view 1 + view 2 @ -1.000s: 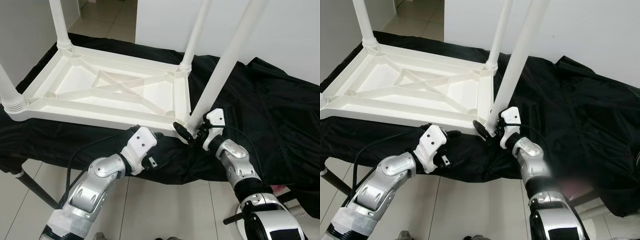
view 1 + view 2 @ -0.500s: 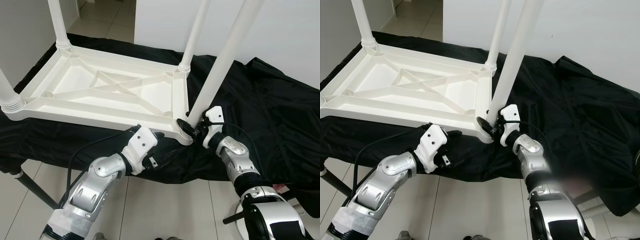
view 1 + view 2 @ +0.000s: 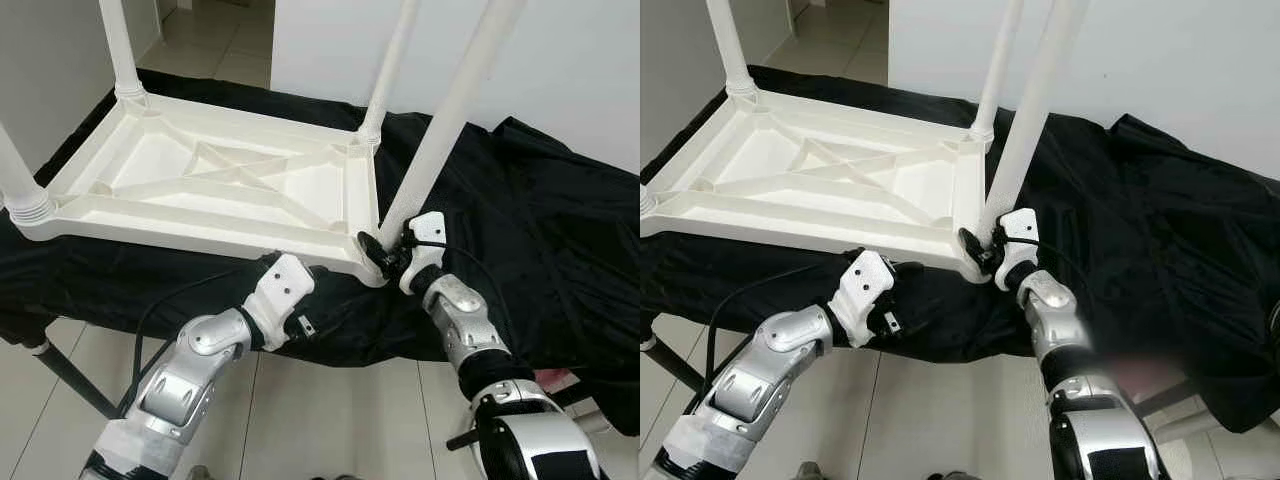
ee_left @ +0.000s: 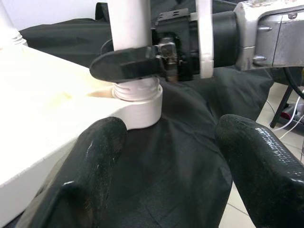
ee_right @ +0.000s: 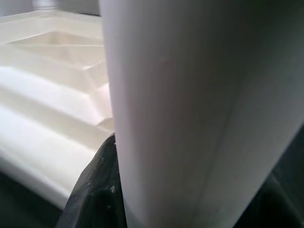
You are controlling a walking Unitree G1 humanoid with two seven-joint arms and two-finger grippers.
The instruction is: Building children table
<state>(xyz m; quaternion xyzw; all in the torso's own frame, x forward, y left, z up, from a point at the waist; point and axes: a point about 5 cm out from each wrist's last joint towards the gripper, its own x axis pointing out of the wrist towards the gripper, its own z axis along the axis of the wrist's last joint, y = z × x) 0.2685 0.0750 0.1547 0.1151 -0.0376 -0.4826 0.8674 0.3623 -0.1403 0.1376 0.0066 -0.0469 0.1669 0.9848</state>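
Since a second ago the right gripper [image 3: 385,252] has been turning the fourth white plastic leg [image 3: 440,125] in the near right corner socket [image 4: 138,105]; the threaded foot is still sitting in the collar. Its black fingers are clamping the leg low down, right above the threads. The left gripper [image 4: 168,156] is hovering with fingers spread apart, holding nothing, just below the front rim of the upturned white plastic tabletop [image 3: 200,175], which is lying on the black cloth [image 3: 530,210] with three legs already standing.

Handling, as I'm judging it: hollow moulded plastic, so light and stiff, but the smooth round tube is looking slippery for twisting. The low grip near the threads is giving the best control; the long free end is leaning and could cross-thread. The tabletop is probably sliding easily on the cloth, so bracing its rim is making sense.
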